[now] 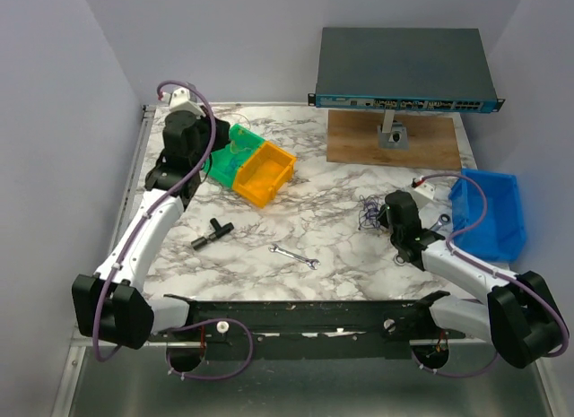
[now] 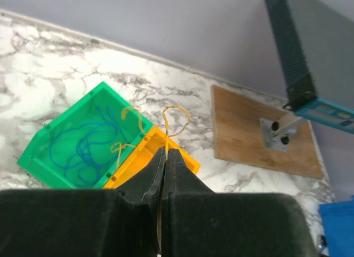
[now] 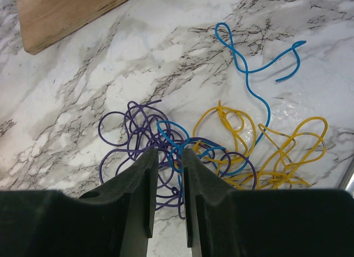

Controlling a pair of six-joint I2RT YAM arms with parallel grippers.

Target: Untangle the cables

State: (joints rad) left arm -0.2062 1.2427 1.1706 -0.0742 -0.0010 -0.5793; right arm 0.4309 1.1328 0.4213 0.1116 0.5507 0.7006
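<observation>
The cables (image 1: 366,212) lie in a small tangle on the marble table at the right. In the right wrist view they are a purple wire (image 3: 127,130), a blue wire (image 3: 254,80) and a yellow wire (image 3: 287,152), looped through each other. My right gripper (image 3: 168,152) is open just over the tangle, with blue and purple loops showing in the narrow gap between its fingers. My left gripper (image 2: 166,152) is shut on a thin yellow wire (image 2: 176,114) and holds it high up by the green bin. A blue wire (image 2: 88,146) lies in the green bin (image 2: 41,152).
A wrench (image 1: 294,256) and a black T-shaped part (image 1: 212,232) lie mid-table. A blue bin (image 1: 491,211) stands at the right edge. A wooden board (image 1: 359,143) at the back carries a stand holding a network switch (image 1: 404,67). Walls close in on both sides.
</observation>
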